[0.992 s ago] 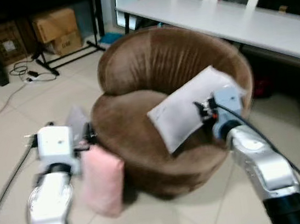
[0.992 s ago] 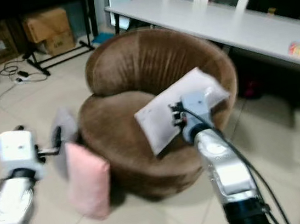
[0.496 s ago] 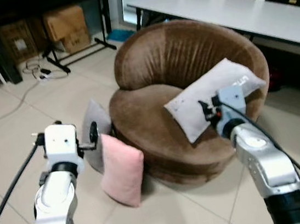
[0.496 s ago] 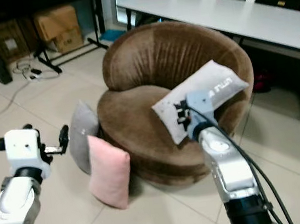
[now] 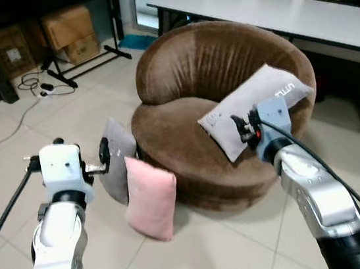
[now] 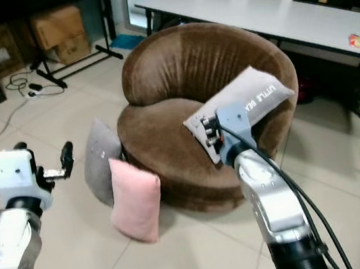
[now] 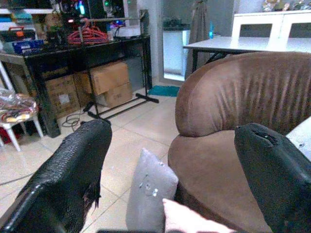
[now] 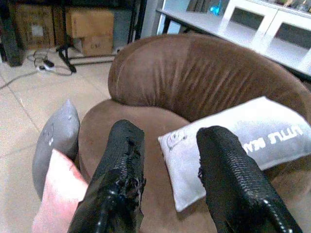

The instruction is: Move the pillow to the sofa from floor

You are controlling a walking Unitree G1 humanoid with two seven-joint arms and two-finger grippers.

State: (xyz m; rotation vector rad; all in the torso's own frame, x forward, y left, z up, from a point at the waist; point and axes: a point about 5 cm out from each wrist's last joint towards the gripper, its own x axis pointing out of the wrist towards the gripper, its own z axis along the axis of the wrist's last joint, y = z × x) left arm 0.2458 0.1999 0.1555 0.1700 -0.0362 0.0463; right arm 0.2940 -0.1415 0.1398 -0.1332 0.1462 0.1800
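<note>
Standing on the tiled floor [image 5: 247, 238] against the front left of the round brown velvet sofa chair [image 5: 220, 89]: a soft pink rectangular pillow [image 5: 150, 197], touching a grey pillow [image 5: 120, 157] just behind it. Lying tilted on the sofa's seat and right rim: a pale grey printed pillow [image 6: 243, 109]. Left gripper [image 7: 170, 160] held wide open and empty, facing the floor pillows. Right gripper [image 8: 170, 170] parted, empty, raised before the sofa's seat. Behind the sofa, a long white table [image 5: 269, 6].

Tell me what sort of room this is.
Probably a living room that doubles as storage or a workspace: a round brown sofa chair on a tiled floor, a long white table behind it, and cardboard boxes under a dark rack.
</note>
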